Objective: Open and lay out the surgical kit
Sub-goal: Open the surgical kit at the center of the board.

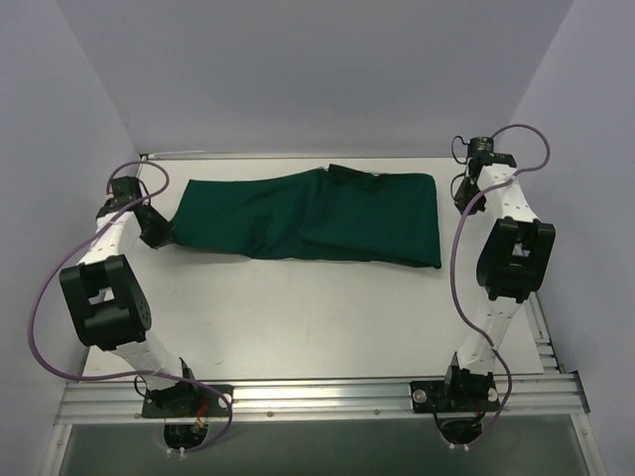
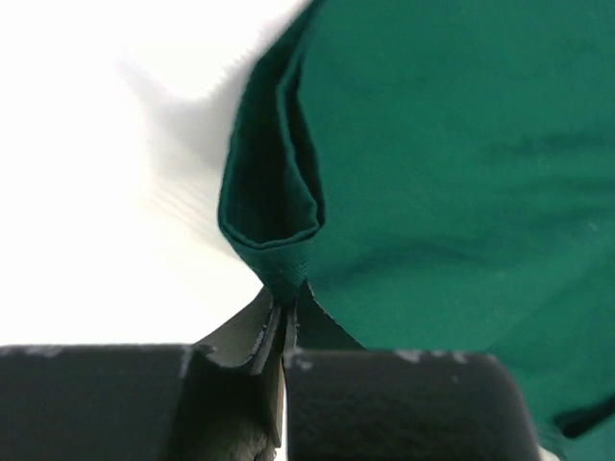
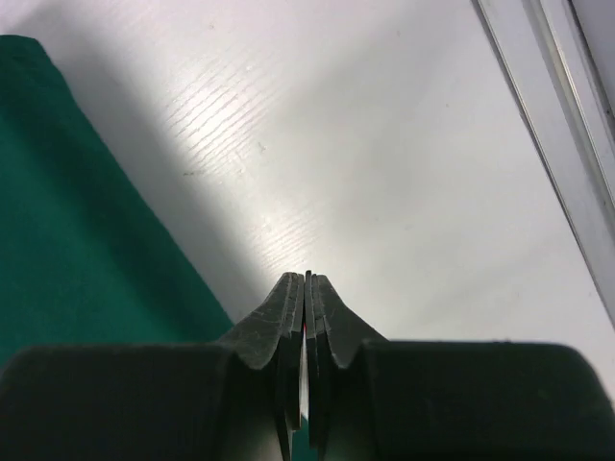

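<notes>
The dark green cloth drape (image 1: pixel 317 216) lies spread in a long folded band across the far part of the white table. The wire-mesh tray and the steel instruments are hidden or out of view. My left gripper (image 1: pixel 167 234) is at the drape's left end, shut on a folded corner of the cloth (image 2: pixel 281 269). My right gripper (image 1: pixel 460 190) is shut and empty, just off the drape's right edge (image 3: pixel 58 240), over bare table.
The white table (image 1: pixel 327 317) ends at a metal rail (image 1: pixel 327 397) at the near edge, where both arm bases are bolted. A metal strip (image 3: pixel 557 106) runs along the table's right side. Pale walls close in the back and sides.
</notes>
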`<action>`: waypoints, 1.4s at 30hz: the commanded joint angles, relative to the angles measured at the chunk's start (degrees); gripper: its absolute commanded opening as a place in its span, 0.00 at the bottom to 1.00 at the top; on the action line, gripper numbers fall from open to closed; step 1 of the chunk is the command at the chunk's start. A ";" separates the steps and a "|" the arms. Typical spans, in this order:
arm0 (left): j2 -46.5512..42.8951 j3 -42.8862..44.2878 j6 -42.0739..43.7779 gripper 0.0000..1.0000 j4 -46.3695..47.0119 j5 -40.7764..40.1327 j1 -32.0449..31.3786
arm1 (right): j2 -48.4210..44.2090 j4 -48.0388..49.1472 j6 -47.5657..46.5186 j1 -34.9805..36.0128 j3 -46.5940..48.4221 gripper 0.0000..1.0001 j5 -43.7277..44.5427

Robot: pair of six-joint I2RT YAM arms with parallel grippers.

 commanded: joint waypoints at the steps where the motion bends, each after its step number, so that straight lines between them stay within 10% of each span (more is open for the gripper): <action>1: 0.22 0.46 6.01 0.02 -1.29 -2.62 3.46 | 5.12 -1.11 -5.27 0.19 3.36 0.00 -0.96; 30: 20.96 23.84 14.11 0.03 -14.64 -17.56 14.45 | 14.20 -0.58 -4.05 13.38 11.28 0.00 -20.52; 37: 17.46 20.33 13.15 0.64 -14.56 -13.17 13.14 | 13.41 -6.46 -5.63 13.55 23.46 0.44 -10.68; 42: 12.27 16.21 11.04 0.72 -18.25 -15.98 12.61 | 11.04 -7.70 -5.72 16.27 30.61 0.52 -10.57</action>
